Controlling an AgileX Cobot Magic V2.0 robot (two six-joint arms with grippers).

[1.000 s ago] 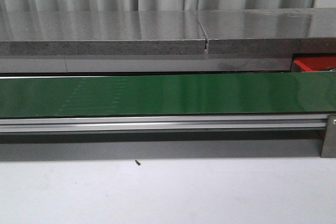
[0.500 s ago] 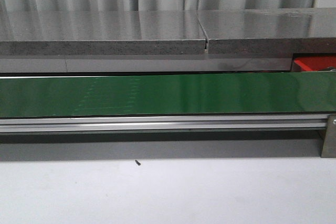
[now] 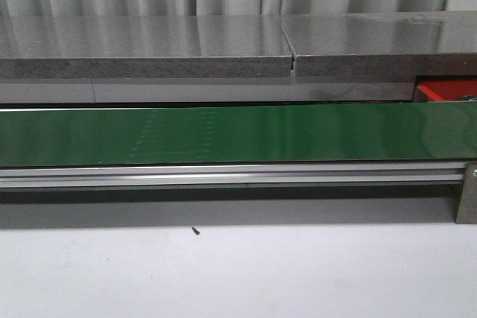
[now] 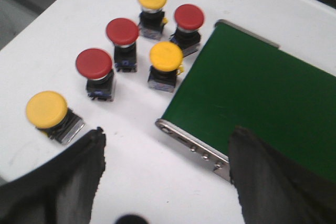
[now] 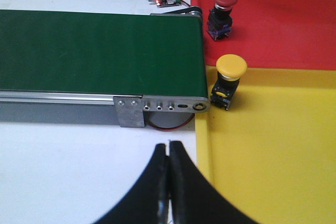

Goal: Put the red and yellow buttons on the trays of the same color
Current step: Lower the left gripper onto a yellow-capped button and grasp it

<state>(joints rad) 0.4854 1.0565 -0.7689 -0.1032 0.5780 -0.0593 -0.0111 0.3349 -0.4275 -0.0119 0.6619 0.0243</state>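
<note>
Front view: glossy green belt on aluminium rail; red tray corner behind belt's right end. No readable writing.

Left wrist view: left gripper spread wide, empty. Six mushroom-cap buttons, three red, three yellow, on white table beside belt end.

Right wrist view: right gripper pinched together, empty. Red-capped button in red tray; yellow-capped button in yellow tray, both trays smooth plastic, just beside belt end.

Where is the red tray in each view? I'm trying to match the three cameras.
Front view: only a corner of the red tray shows at the right edge, behind the green belt.
Left wrist view: not in it.
Right wrist view: red tray fills the upper right.
Shared landmark: the green belt.
</note>
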